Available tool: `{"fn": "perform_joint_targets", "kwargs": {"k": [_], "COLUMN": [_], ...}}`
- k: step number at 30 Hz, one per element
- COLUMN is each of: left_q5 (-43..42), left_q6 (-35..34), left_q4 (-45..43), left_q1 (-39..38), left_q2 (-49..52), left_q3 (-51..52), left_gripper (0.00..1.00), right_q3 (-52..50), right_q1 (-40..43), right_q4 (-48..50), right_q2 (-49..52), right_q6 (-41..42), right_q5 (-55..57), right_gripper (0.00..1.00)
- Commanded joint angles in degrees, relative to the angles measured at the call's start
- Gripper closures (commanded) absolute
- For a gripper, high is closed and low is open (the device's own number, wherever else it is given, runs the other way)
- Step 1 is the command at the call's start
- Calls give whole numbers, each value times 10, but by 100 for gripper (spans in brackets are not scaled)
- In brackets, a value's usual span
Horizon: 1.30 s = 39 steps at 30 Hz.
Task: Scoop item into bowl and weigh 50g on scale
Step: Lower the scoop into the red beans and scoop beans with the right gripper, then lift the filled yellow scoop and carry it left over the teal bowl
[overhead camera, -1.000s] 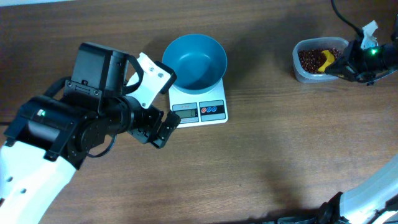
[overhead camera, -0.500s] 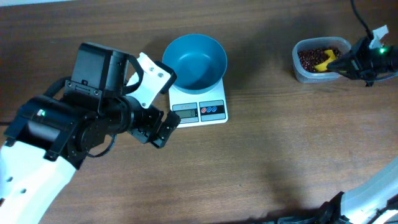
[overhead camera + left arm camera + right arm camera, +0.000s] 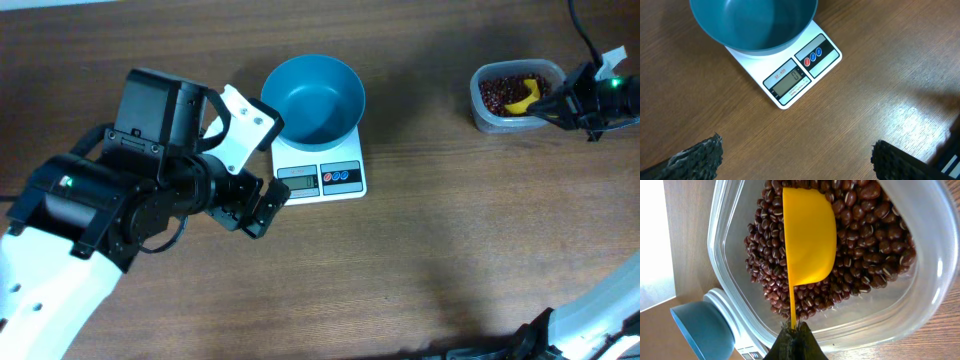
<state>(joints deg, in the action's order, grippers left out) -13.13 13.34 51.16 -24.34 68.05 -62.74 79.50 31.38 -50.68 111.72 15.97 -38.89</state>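
The teal bowl (image 3: 313, 97) stands empty on the white scale (image 3: 322, 178); both show in the left wrist view, bowl (image 3: 752, 22) above scale (image 3: 790, 80). My left gripper (image 3: 255, 208) hangs open just left of the scale's display, nothing between its fingers (image 3: 700, 157). The beans (image 3: 500, 92) fill a clear tub (image 3: 512, 70) at the far right. My right gripper (image 3: 794, 330) is shut on the handle of a yellow scoop (image 3: 809, 235), whose cup lies on its side in the beans (image 3: 865, 240) inside the tub (image 3: 930, 280).
Bare wooden table (image 3: 450, 230) lies between the scale and the tub. The left arm's bulky body (image 3: 110, 200) covers the table's left part. A black cable (image 3: 580, 25) runs above the tub at the far right edge.
The right gripper and scoop shifted slightly right and turned over the tub; the scoop's cup now lies deeper among the beans. The left arm has not moved.
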Motion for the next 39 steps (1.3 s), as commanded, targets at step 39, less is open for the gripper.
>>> {"fn": "perform_joint_targets", "kwargs": {"k": [39], "left_q5": [-6], "left_q6": [9], "left_q4": [-1], "left_q1": [1], "left_q2": [1], "left_q3": [-10], "left_gripper": [1], "right_q3": [-4], "right_q1": [127], "right_q4": [-77], "right_q2": [19], "right_q6": [-267], "right_q5": [-236], "right_gripper": [96]}}
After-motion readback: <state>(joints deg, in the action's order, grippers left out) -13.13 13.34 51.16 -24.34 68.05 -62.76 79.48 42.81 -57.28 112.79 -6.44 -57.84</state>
